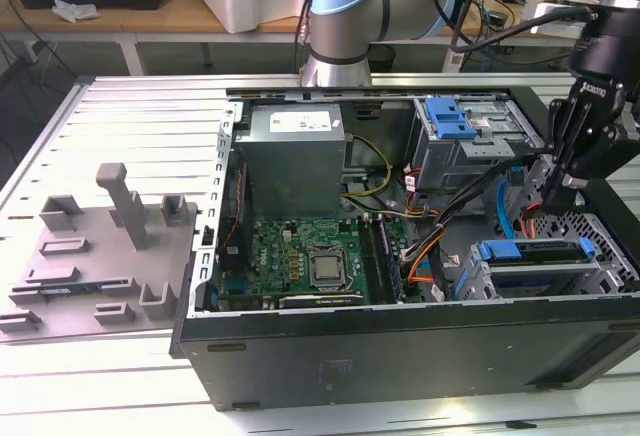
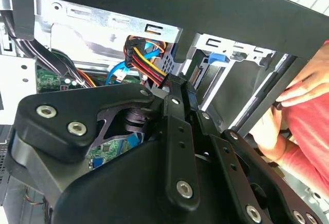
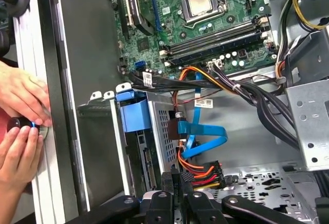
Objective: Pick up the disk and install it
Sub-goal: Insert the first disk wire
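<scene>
Closest to you in both wrist views is the pincer, drawn narrow, its tips almost meeting just beside the bundle of red, yellow and orange wires. You cannot tell whether it nips anything.

In the exterior view the disk lies low in the grey drive cage at the exterior view's right of the open computer case, just below the pincer, and looks slotted in. A person's hands are outside the case, by the table's edge.

Expect the disk to be dense, rigid and smooth-sided, and to take knocks badly. Grip it across the blue carrier's long edges, not the label face or the connector end.
</scene>
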Robot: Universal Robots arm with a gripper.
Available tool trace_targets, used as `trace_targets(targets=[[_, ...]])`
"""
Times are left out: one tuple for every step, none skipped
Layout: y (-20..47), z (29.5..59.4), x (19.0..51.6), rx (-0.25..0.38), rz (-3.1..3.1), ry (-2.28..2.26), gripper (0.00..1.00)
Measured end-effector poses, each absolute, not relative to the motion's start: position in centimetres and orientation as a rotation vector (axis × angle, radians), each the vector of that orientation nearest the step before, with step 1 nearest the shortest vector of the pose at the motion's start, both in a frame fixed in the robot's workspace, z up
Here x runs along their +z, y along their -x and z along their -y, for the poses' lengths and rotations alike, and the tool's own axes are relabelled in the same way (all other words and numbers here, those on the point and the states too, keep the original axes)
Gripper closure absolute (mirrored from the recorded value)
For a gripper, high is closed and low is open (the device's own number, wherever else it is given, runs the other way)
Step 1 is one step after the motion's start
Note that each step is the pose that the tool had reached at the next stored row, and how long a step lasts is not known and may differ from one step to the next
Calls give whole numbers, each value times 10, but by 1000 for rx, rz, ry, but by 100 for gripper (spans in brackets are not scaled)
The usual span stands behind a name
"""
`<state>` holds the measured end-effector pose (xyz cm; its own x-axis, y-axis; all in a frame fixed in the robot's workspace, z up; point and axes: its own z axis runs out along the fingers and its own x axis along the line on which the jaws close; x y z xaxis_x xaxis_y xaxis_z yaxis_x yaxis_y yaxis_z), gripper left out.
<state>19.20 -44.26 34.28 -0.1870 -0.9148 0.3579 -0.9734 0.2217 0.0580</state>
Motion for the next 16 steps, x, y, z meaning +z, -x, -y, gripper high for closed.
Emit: trace_targets(targets=[[-192, 444, 343, 256, 2186, -1770, 84], [-192, 444, 343, 252, 2186, -1775, 84], [-191, 445, 343, 246, 2187, -1781, 84], [-191, 446, 343, 242, 2188, -1786, 84], [-190, 447, 343, 236, 2189, -1793, 84], [-190, 449, 343, 230, 2191, -1800, 84], [-189, 450, 343, 224, 2192, -1807, 84], [-189, 450, 343, 221, 2192, -1811, 84], [-189, 451, 343, 217, 2193, -1816, 84], [-189, 452, 343, 214, 2193, -1820, 84], [-188, 453, 344, 208, 2194, -1827, 84], [-188, 454, 344, 204, 2194, -1833, 84], [-187, 454, 344, 201, 2195, -1838, 84], [-187, 455, 344, 197, 2195, -1846, 84], [-186, 456, 344, 192, 2195, -1853, 84], [-186, 457, 344, 188, 2196, -1861, 84]])
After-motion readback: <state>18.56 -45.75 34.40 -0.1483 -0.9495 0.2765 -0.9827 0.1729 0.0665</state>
